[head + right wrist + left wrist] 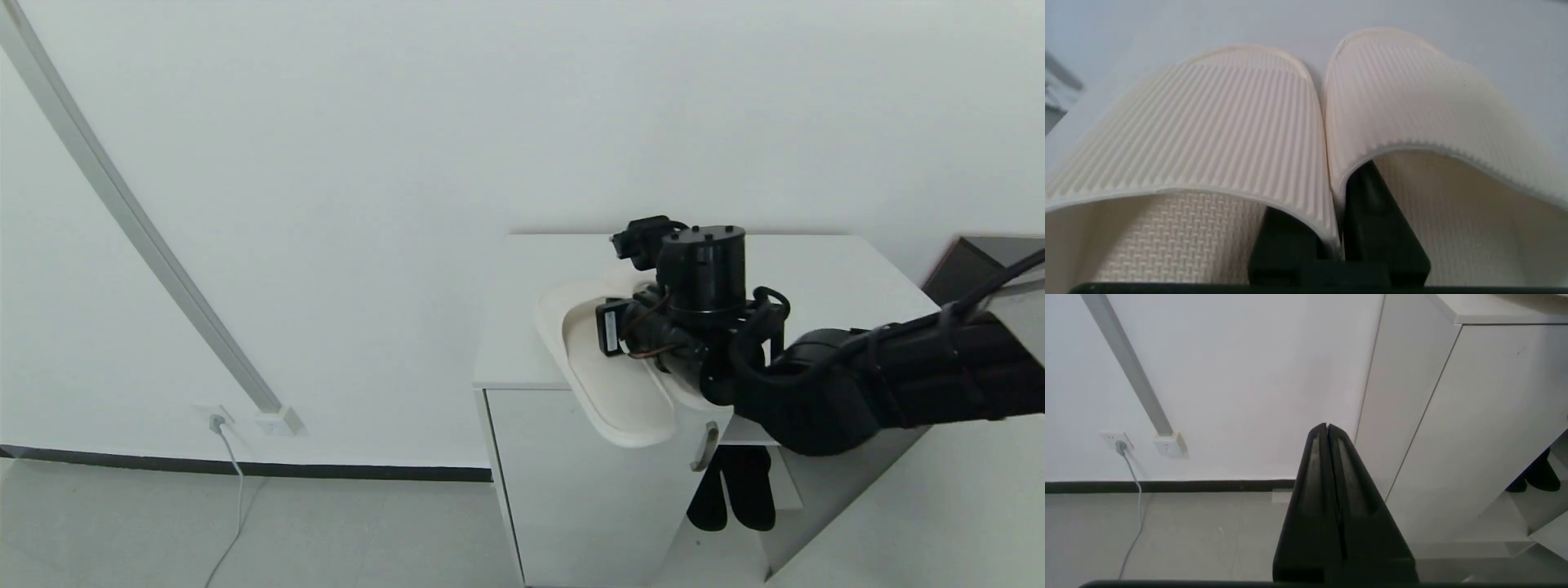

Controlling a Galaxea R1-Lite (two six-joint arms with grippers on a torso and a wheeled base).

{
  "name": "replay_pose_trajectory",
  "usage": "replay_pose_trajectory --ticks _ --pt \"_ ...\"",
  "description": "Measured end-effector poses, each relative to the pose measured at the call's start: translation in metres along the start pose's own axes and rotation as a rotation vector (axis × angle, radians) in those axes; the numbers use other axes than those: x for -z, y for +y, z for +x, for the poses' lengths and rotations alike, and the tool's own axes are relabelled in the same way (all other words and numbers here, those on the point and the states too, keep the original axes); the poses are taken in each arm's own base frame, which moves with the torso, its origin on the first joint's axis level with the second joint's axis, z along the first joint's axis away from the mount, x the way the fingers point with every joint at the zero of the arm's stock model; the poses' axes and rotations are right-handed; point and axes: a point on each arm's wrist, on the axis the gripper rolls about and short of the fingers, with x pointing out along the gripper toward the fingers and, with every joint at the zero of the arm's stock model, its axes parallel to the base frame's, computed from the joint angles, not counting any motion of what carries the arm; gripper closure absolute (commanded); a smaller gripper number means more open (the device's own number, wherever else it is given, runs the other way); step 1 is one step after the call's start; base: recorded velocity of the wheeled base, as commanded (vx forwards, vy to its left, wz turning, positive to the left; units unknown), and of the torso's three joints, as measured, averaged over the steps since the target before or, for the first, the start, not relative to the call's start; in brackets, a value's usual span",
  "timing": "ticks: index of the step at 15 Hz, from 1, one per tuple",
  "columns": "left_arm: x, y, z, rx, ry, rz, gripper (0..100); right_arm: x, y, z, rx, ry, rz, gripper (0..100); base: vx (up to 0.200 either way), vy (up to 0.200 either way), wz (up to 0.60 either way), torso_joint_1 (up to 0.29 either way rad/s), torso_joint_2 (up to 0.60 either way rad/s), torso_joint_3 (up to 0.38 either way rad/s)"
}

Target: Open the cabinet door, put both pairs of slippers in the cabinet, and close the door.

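Cream ribbed slippers (608, 384) are laid side by side on top of the white cabinet (522, 343), heel ends overhanging its front edge. Their adjoining strap edges are clamped between the right gripper's (1335, 237) jaws. Black slippers (731, 490) are seen inside the opened cabinet. The left gripper's (1327, 441) jaws are pressed together, near the cabinet's side.

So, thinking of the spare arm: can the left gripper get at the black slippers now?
Probably not directly: the left gripper sits off to the cabinet's side, with the door panel largely between it and the black slippers.
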Motion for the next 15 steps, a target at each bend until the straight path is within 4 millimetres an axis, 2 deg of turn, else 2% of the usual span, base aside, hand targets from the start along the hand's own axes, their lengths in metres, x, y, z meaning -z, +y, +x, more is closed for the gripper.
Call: replay_pose_trajectory --ticks 5,7,10,15 --pt "0.000 0.000 0.000 -0.001 0.000 0.001 100 0.014 -0.012 -0.075 -0.118 0.061 -0.020 100 0.000 0.000 0.00 0.000 0.00 0.000" --pt "0.000 0.000 0.000 -0.001 0.000 0.001 100 0.018 -0.015 -0.095 -0.144 0.068 -0.027 100 0.000 0.000 0.00 0.000 0.00 0.000" --pt "0.000 0.000 0.000 -0.001 0.000 0.001 100 0.015 -0.017 -0.106 -0.154 0.056 -0.024 100 0.000 0.000 0.00 0.000 0.00 0.000" --pt "0.000 0.000 0.000 -0.001 0.000 0.000 100 0.017 -0.016 -0.111 -0.161 0.059 -0.027 100 0.000 0.000 0.00 0.000 0.00 0.000"
